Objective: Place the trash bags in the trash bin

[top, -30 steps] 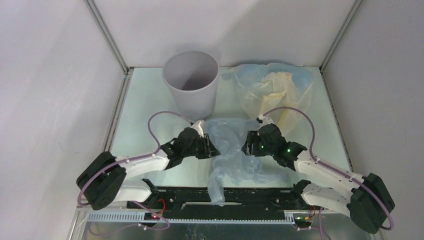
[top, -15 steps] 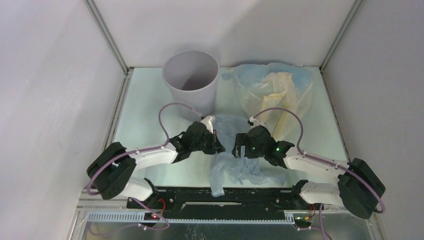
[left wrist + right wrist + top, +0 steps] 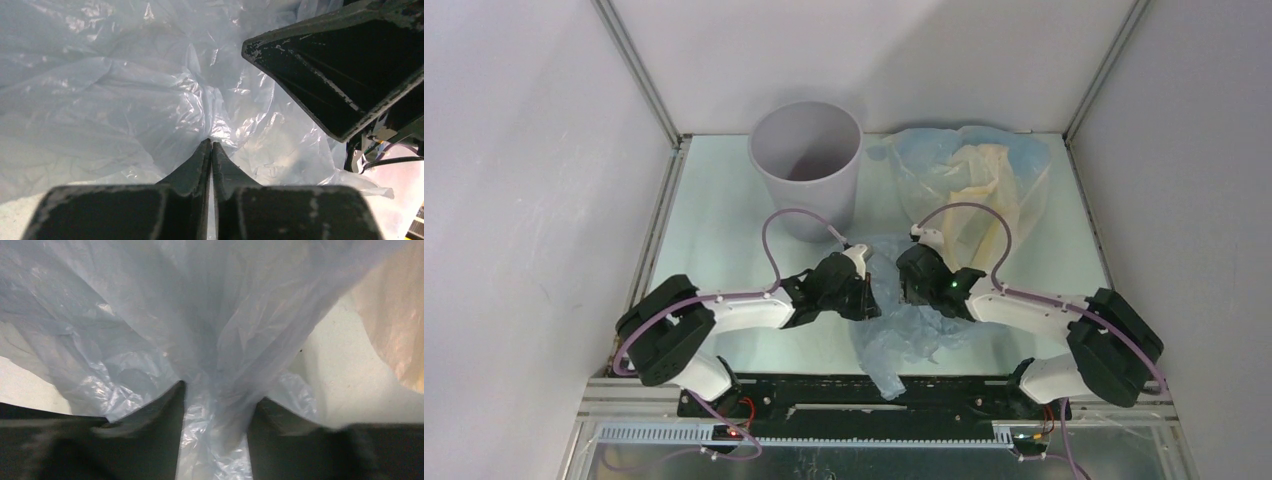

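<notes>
Trash bag (image 3: 902, 335), pale blue-grey, crumpled on the table (image 3: 724, 230) with its upper end between the two grippers and its long axis trailing back from them toward the arm bases. The left gripper (image 3: 864, 292) is closed tip to tip, and the film creases converge on its tips as though a fold is pinched there. The right gripper (image 3: 908, 284) faces it, jaws partly apart and straddling a gathered neck of film; a firm hold cannot be confirmed. The trash bin (image 3: 806, 165) stands upright ahead of both grippers and to their left, nearer the left one. The likely carry therefore runs forward-left and upward over its rim. Cream and blue bags (image 3: 974, 180) lie ahead of the right gripper.
</notes>
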Robot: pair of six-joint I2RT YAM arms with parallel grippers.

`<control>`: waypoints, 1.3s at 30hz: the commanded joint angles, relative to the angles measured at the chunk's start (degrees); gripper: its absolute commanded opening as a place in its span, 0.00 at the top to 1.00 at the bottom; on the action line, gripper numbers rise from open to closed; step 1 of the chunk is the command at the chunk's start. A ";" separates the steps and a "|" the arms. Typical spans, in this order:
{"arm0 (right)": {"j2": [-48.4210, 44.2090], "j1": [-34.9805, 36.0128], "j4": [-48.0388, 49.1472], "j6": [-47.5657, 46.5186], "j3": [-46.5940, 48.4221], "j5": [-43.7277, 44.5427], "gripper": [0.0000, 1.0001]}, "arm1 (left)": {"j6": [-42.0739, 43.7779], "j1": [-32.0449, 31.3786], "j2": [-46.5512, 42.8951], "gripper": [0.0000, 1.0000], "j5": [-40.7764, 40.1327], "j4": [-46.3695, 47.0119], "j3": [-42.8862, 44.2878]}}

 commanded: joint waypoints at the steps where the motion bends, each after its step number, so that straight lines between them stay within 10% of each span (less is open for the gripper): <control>1: 2.78 1.54 -3.25 -1.89 3.76 4.04 0.60 | 2.65 -0.07 -3.74 0.84 -3.82 -3.41 2.32; 6: 0.56 2.19 -3.61 -3.51 4.57 1.51 1.00 | 3.20 -0.05 -12.02 0.56 -7.64 -9.36 1.75; 14: -11.54 3.00 -8.90 -5.40 5.78 -0.37 1.00 | 3.13 1.34 -29.71 0.38 -17.74 -23.87 0.66; 24: -22.27 3.74 -16.71 -7.96 16.38 -1.74 1.00 | 4.09 9.49 -47.01 0.40 -14.76 -34.62 4.29; 39: 0.26 0.71 -19.68 -20.24 53.58 -1.47 1.00 | 11.77 26.56 -39.78 0.39 -10.85 -45.35 31.82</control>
